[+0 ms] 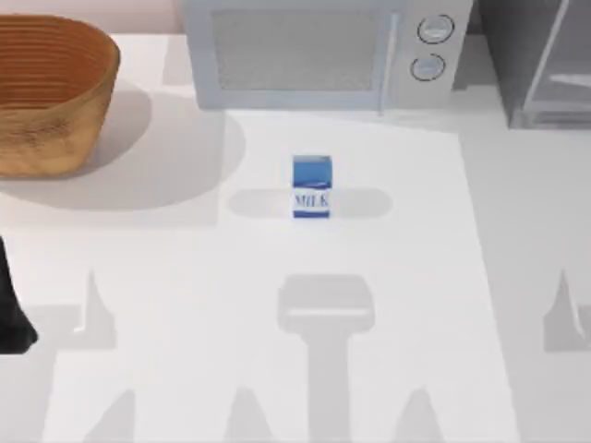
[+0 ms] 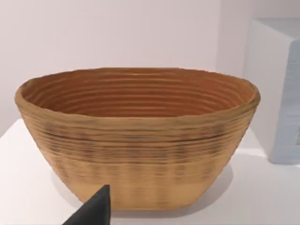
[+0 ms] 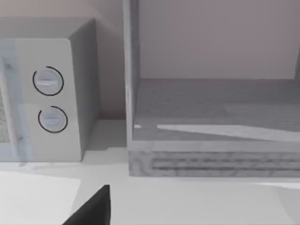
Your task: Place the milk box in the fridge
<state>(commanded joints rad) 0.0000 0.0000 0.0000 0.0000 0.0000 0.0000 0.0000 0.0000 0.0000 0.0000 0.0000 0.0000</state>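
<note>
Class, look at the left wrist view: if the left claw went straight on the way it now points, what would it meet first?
Most likely the basket, dead ahead of the left claw; nothing shows between them, though depth is hard to judge.

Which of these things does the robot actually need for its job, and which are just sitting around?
Needed for the job:
milk box, upright mid-table
fridge, at the back on the table's right

Just sitting around:
wicker basket, back left
microwave, at the back between the two
</note>
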